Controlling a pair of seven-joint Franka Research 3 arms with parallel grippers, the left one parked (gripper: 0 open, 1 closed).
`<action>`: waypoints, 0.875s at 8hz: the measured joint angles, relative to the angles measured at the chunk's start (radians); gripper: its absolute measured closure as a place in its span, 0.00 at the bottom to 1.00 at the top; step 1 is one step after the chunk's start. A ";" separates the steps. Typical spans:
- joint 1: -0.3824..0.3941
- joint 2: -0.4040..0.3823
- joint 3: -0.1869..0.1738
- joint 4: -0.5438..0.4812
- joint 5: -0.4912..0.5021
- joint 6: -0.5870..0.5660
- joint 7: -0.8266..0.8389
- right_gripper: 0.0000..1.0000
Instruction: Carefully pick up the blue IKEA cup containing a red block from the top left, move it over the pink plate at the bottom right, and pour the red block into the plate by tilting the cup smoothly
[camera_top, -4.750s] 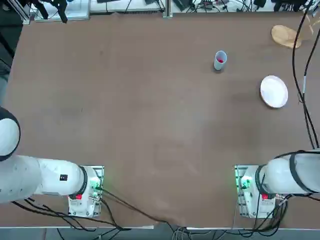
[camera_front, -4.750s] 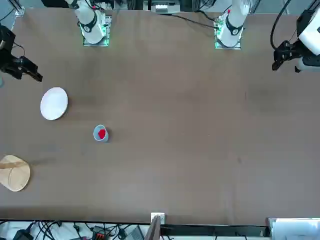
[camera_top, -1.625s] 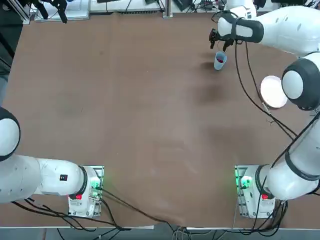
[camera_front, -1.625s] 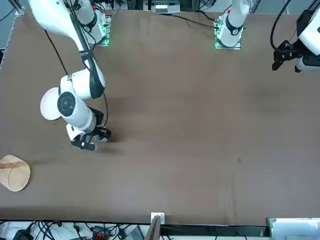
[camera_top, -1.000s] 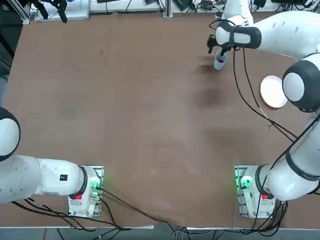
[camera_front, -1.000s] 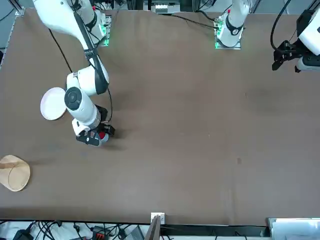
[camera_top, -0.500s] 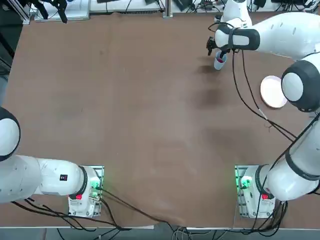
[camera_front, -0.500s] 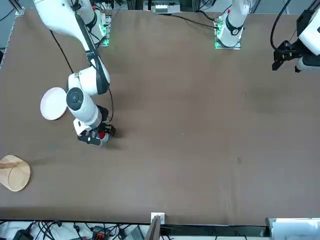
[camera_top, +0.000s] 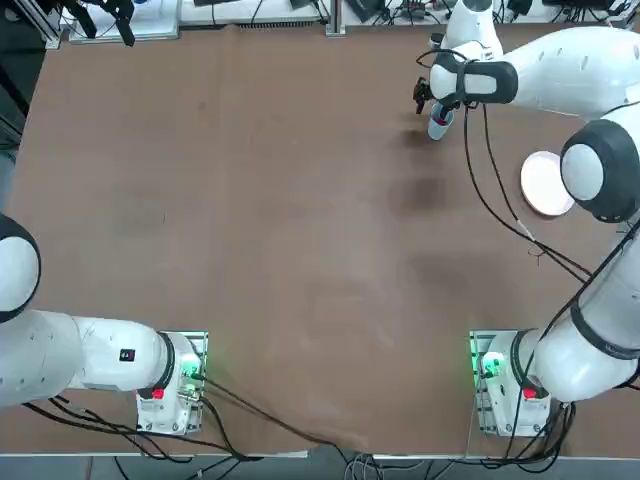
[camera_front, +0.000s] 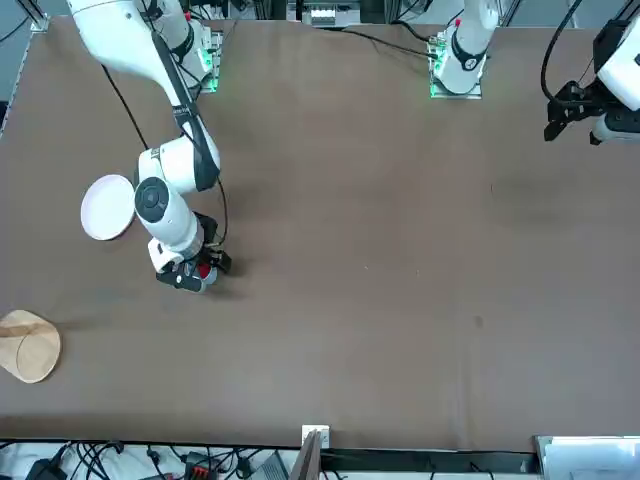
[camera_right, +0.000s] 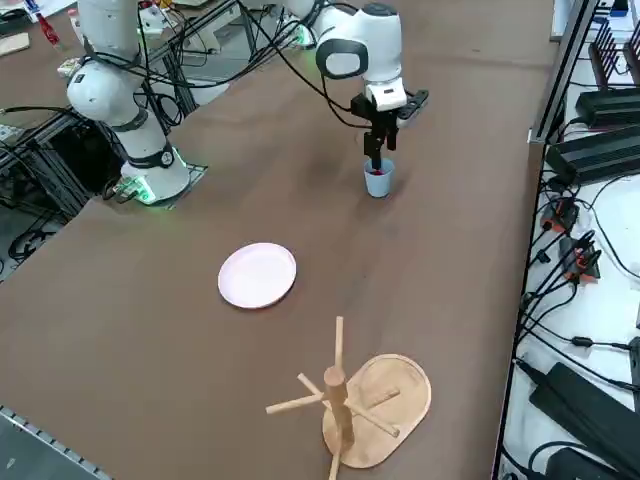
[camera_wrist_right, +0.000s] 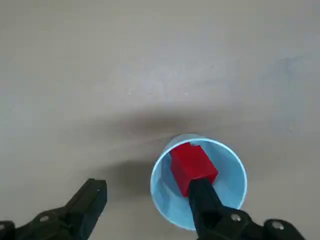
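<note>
**A:** Start at the wrist and work outward. What do you have?

**B:** Your right gripper (camera_wrist_right: 147, 202) is open, jaws spread wide. One dark finger (camera_wrist_right: 207, 205) reaches down inside the small light-blue plastic tumbler (camera_wrist_right: 227, 172), just in front of the tiny bright red block (camera_wrist_right: 192, 162) lying in it. The other finger (camera_wrist_right: 87, 200) hangs outside the cup wall, over bare table. So the rim sits between the fingers, and nothing is clamped.

**A:** Is the cup upright?

**B:** Yes. You see straight down into its round mouth from the wrist, and the right side view shows the cup (camera_right: 378, 181) standing on the brown table (camera_right: 150, 330), with the gripper (camera_right: 374, 152) pointing down into it from above.

**A:** Where on the table?

**B:** In the top view the cup (camera_top: 437, 127) is toward the far edge, in the right half, partly covered by the gripper (camera_top: 435, 103). In the front view a speck of the red block (camera_front: 203, 268) shows beside the wrist.

**A:** And the plate?

**B:** The small round pale pink plate (camera_top: 545, 185) lies flat, well apart from the cup, nearer the table's right edge. It holds nothing. In the side view the plate (camera_right: 257, 275) lies between the cup and a tan wooden stand with pegs on an oval base (camera_right: 365, 400), which is beyond it toward the far right corner (camera_top: 628, 55) in the overhead view.
</note>
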 joint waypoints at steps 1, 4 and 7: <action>0.000 0.012 -0.001 -0.001 -0.001 0.012 0.000 0.00; -0.001 0.026 -0.006 -0.001 -0.002 0.022 0.002 0.07; -0.001 0.026 -0.012 0.002 -0.002 0.023 0.043 0.56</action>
